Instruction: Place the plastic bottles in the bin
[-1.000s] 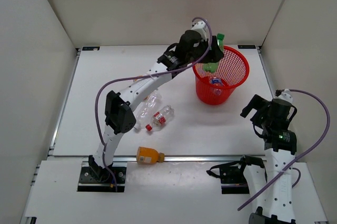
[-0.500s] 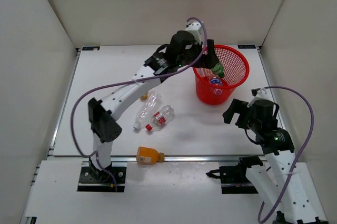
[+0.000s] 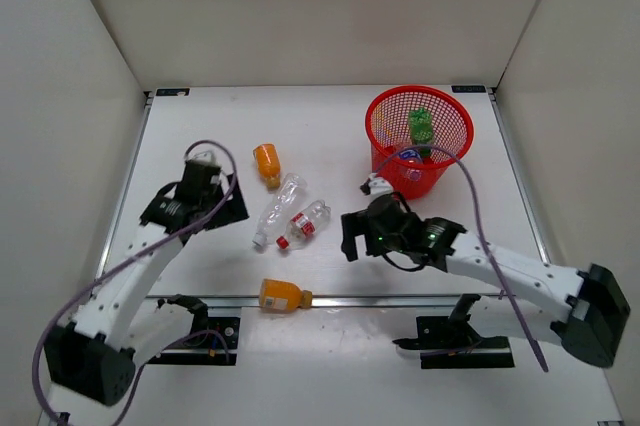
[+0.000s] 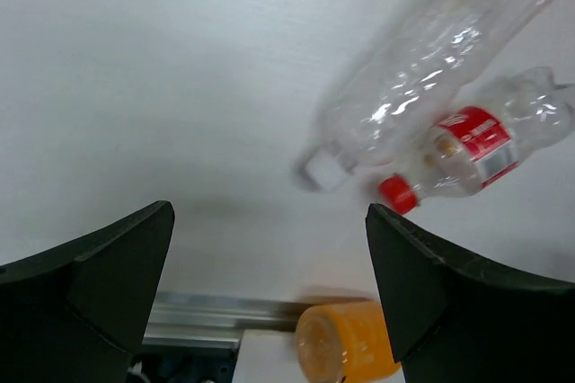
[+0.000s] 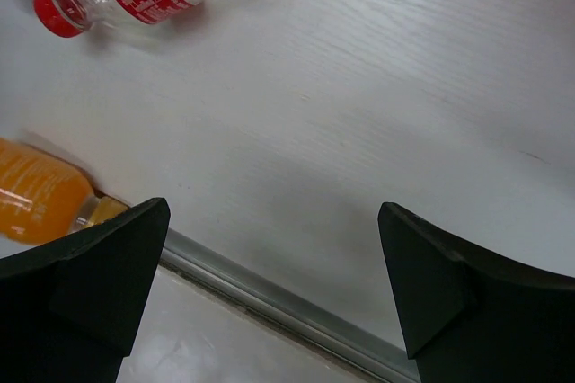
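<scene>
Nearest: one orange bottle (image 3: 283,295) lay on its side at the near edge of the table (image 3: 200,126), against the metal rail (image 3: 380,299).

Right gripper (image 5: 274,212) hung low over bare table right of that bottle. Its jaws were spread wide and held nothing.

Left gripper (image 4: 268,221) was at about the same depth on the left side, also with jaws wide apart and empty, over bare table.

Between the two grippers lay a red-capped bottle (image 3: 306,223) with a red label, on its side. A longer clear bottle (image 3: 274,202) lay just beside it, apparently touching.

Farther: a second orange bottle (image 3: 267,164) lay just beyond the clear one's far end.

Farthest, right: the bin (image 3: 378,118) stood upright, with a green bottle (image 3: 421,124) inside.
</scene>
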Robot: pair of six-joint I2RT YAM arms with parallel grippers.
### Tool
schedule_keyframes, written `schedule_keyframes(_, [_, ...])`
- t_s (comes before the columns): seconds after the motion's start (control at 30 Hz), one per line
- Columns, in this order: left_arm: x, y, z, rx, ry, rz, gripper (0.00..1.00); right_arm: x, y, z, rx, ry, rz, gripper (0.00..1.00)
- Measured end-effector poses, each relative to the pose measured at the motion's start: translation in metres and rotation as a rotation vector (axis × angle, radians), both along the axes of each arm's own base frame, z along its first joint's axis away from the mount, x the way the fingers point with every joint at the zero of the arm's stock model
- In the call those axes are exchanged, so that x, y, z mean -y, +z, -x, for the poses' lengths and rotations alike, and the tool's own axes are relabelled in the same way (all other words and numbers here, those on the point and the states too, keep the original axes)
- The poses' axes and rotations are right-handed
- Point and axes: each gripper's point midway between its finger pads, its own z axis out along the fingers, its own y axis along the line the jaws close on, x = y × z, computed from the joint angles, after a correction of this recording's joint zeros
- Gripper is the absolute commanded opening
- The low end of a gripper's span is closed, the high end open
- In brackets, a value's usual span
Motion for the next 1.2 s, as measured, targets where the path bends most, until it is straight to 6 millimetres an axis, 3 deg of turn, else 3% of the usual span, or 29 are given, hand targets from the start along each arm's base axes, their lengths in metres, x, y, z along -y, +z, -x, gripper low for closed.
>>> schedule_keyframes(0.07, [-0.022, -0.004, 0.025, -0.006, 0.069, 0.012, 0.99, -0.019, -0.015, 0.0, -0.028, 0.01, 0.035, 0.99])
schedule_keyframes(0.17, [-0.033, 0.017, 0.045, 0.077, 0.115, 0.05, 0.98, -0.047, -0.026, -0.01, -0.043, -0.009, 0.071, 0.99])
schedule_keyframes(0.23, [-0.033, 0.025, 0.053, 0.105, 0.115, 0.062, 0.99, -0.07, -0.023, -0.025, -0.026, -0.039, 0.063, 0.99])
schedule_keyframes(0.4, [-0.029, 0.017, 0.077, 0.061, 0.088, 0.075, 0.99, -0.108, -0.006, -0.065, 0.035, -0.159, -0.042, 0.99])
schedule_keyframes(0.6, [-0.027, 0.014, 0.097, 0.034, 0.022, 0.078, 0.99, -0.117, -0.022, -0.102, -0.032, -0.332, -0.092, 1.0])
schedule_keyframes(0.87, [-0.032, 0.005, 0.108, -0.019, -0.055, -0.002, 0.98, -0.116, -0.073, -0.097, -0.14, -0.47, -0.052, 0.95])
schedule_keyframes(1.07, [-0.033, 0.005, 0.108, -0.014, -0.083, -0.021, 0.98, -0.111, -0.085, -0.093, -0.175, -0.533, -0.077, 0.75])
schedule_keyframes(1.13, [-0.034, 0.005, 0.108, -0.011, -0.085, -0.024, 0.99, -0.11, -0.085, -0.094, -0.178, -0.545, -0.084, 0.5])
schedule_keyframes(1.2, [-0.034, 0.006, 0.108, -0.004, -0.084, -0.021, 0.99, -0.107, -0.085, -0.094, -0.172, -0.557, -0.08, 0.36])
